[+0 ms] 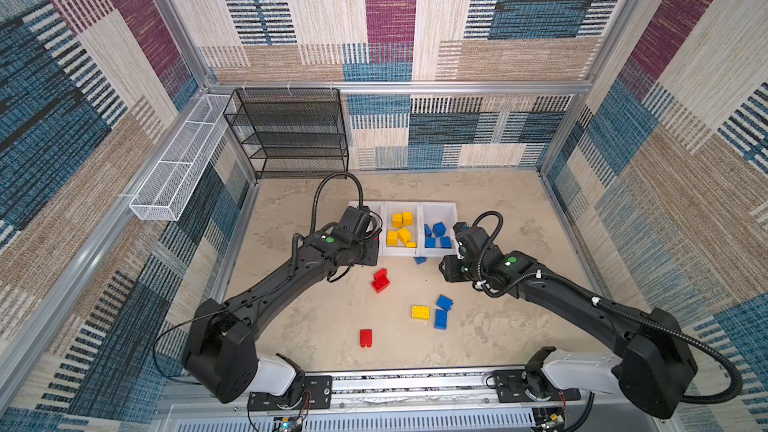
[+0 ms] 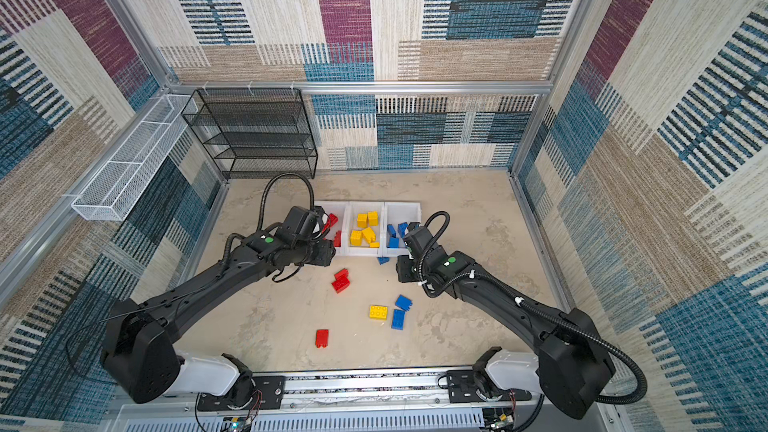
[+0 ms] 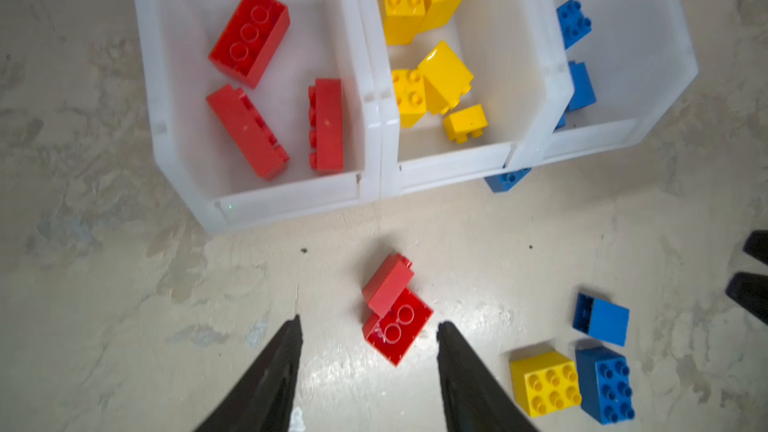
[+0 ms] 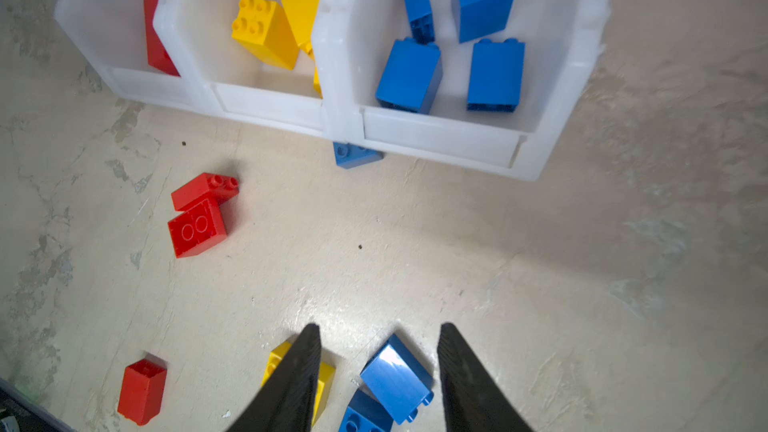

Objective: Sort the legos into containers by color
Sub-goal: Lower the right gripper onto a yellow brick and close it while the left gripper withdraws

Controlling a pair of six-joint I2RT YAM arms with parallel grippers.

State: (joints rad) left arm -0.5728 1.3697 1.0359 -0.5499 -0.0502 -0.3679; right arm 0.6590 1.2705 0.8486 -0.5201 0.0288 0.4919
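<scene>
Three joined white containers (image 1: 440,209) (image 3: 286,201) (image 4: 440,135) hold sorted legos: three red in the left one, several yellow in the middle one, several blue in the right one. My left gripper (image 3: 370,324) is open and empty, and beyond its tips two touching red bricks (image 3: 395,317) (image 1: 380,280) lie on the table. My right gripper (image 4: 379,326) is also open and empty, above a blue brick (image 4: 397,384) (image 1: 444,302). Beside that lie a yellow brick (image 1: 420,312) and a second blue one (image 1: 441,319). A lone red brick (image 1: 365,337) lies nearer the front.
A small blue brick (image 1: 420,260) (image 4: 355,155) rests against the front of the containers. A black mesh rack (image 1: 291,130) stands at the back left, and a white wire basket (image 1: 178,164) hangs on the left wall. Patterned walls close in the table.
</scene>
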